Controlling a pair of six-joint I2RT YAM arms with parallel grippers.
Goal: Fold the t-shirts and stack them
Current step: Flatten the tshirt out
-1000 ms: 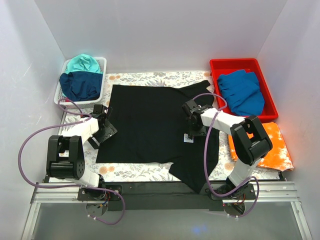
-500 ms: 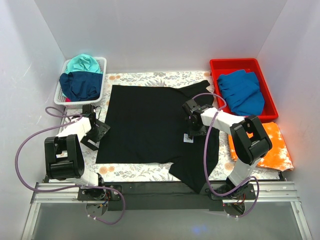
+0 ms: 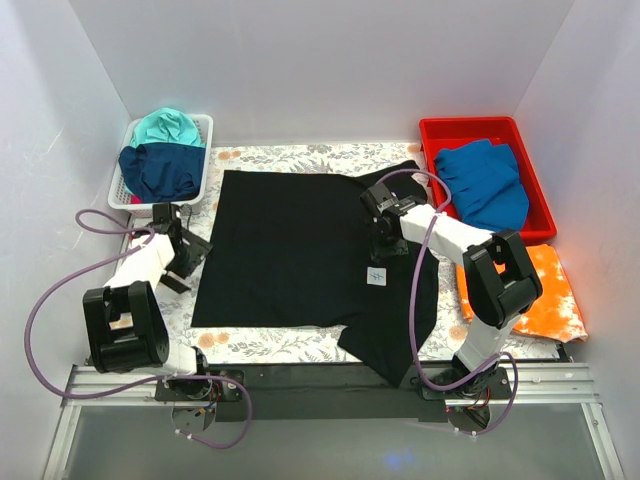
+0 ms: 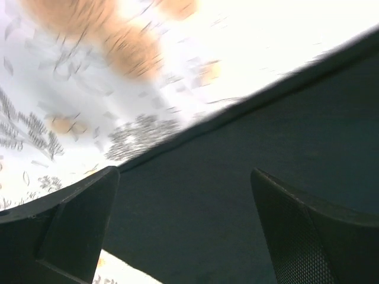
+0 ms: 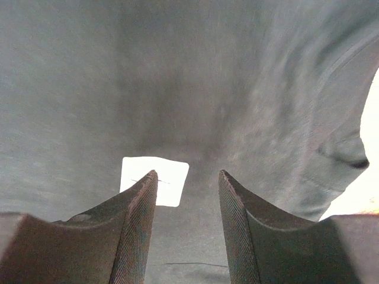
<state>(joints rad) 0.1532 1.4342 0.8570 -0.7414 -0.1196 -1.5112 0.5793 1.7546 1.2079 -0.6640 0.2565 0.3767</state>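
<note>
1. At the far left back corner, a white basket (image 3: 205,150) is sitting on the surface (image 3: 270,343). It is holding a teal t-shirt (image 3: 165,127) on top of a navy t-shirt (image 3: 160,170). Its front rim is lying close to the left arm's wrist, so room is tight there.
2. The left arm is reaching forward along the surface's left edge, with its purple cable (image 3: 50,290) looping out toward the side wall.
3. The left claw (image 3: 192,252) is hanging low at the left edge of the black t-shirt (image 3: 290,250). Its fingers (image 4: 77,219) are standing wide apart and gripping nothing, and the hem is running diagonally beneath them.
4. The black t-shirt is lying spread across the middle, leaving printed strips of surface bare at the back and front.
5. Its white label (image 3: 377,276) is showing right of centre.
6. The right arm is bending back over the shirt's right side. The right claw (image 3: 384,243) is pointing down just behind the label, fingers (image 5: 133,231) narrowly parted with nothing between them.
7. At the back right, a red tray (image 3: 470,125) is holding a blue t-shirt (image 3: 485,185).
8. In front of the tray, an orange t-shirt (image 3: 545,295) is lying beside the right arm's elbow, crowding that side.
</note>
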